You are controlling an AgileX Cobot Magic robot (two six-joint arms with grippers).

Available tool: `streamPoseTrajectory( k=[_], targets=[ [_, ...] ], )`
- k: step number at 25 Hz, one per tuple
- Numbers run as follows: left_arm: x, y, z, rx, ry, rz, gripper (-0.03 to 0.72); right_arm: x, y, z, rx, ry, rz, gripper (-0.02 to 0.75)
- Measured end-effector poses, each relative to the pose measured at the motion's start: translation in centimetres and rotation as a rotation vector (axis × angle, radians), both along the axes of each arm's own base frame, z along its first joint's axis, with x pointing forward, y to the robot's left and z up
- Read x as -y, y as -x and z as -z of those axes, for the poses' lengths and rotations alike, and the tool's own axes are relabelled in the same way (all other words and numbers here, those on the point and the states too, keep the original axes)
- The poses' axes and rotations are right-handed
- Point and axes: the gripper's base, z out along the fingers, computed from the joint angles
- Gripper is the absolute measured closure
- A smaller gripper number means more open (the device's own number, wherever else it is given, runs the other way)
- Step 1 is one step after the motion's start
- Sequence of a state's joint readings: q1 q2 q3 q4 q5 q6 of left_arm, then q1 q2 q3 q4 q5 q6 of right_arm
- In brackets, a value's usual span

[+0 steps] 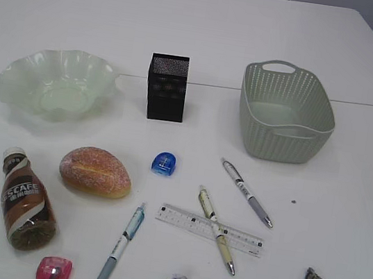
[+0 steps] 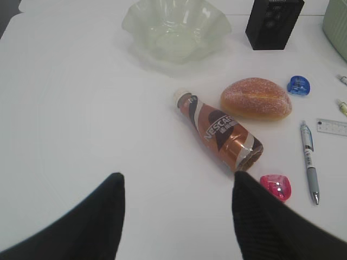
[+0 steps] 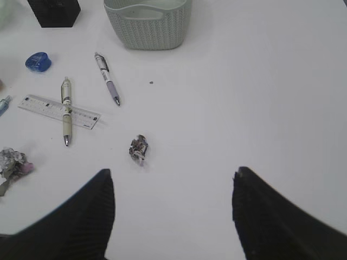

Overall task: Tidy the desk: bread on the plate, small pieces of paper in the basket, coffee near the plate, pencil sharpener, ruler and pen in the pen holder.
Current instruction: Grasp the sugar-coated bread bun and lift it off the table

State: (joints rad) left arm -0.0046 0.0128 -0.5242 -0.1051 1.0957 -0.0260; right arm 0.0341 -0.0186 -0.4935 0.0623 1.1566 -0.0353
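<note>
The light is bright and even, probably from above, and the desk [image 1: 202, 36] looks almost pure white. Shadows are soft and short; the pen holder [image 1: 167, 87] and the basket [image 1: 285, 112] give only pale grey ones. The coffee [image 2: 219, 130] shows small glare on its label. All pictures are slightly soft. In both wrist views the dark fingers [image 2: 92, 222] are blurred.

You see only the fingers of each gripper. The left gripper [image 2: 176, 216] has two black, wedge-shaped fingers [image 2: 103, 216] with finely ribbed surfaces. The right gripper [image 3: 173, 216] looks the same: matte black fingers [image 3: 271, 222], perhaps rubber-padded, though the close view is too soft to tell.
</note>
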Motion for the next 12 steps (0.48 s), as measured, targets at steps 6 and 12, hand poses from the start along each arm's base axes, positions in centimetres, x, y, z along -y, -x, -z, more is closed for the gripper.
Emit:
streamPoseTrajectory(
  k=[6,12],
  targets=[
    [-0.01,0.0,0.0,0.0,-0.001,-0.001,0.234,0.0,0.0,0.0,0.0,0.0,0.0,0.239],
    [-0.01,0.0,0.0,0.0,-0.001,-0.001,0.234,0.0,0.0,0.0,0.0,0.0,0.0,0.239]
  ],
)
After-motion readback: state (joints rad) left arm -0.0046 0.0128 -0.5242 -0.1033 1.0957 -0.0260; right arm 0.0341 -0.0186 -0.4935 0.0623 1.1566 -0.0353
